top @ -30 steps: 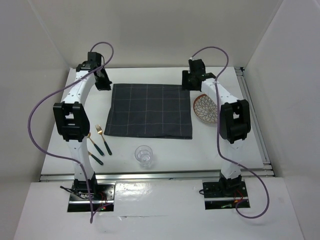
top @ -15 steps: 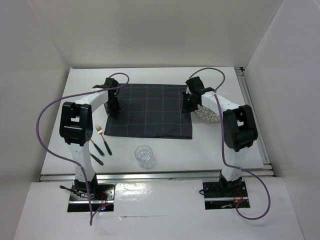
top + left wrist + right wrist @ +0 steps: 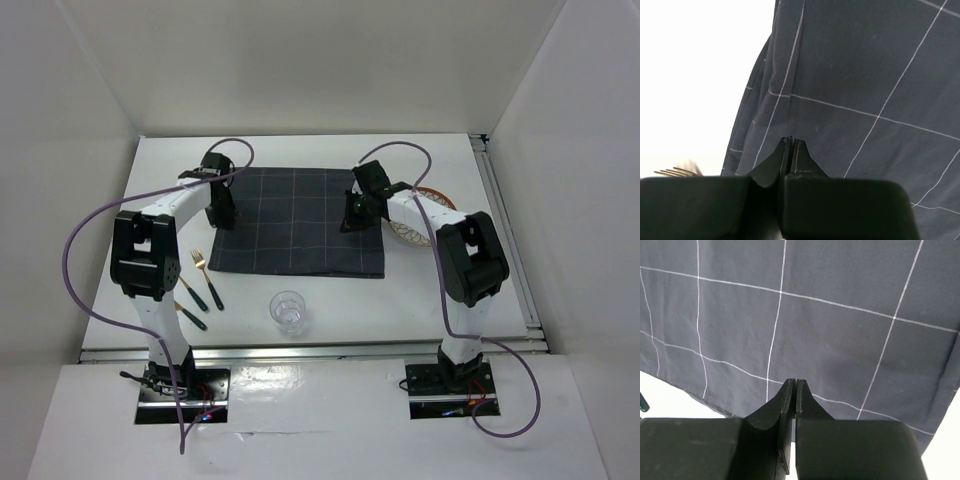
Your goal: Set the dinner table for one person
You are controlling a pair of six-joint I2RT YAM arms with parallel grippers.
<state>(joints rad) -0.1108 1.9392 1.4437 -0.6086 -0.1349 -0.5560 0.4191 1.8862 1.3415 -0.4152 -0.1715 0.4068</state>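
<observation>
The large white rectangular bench, edged with aluminium rails, stretches out from both arm bases. A dark grey cloth with thin light grid lines lies at its middle. The left end effector is closed, fingers pressed together, over the cloth's rumpled left edge. The right end effector is likewise closed, over the cloth's right part. Whether either tip touches the fabric is unclear. A clear glass tumbler stands near the cloth's near edge. Gold cutlery with dark green handles lies to its left. A patterned round plate sits partly behind the right arm.
</observation>
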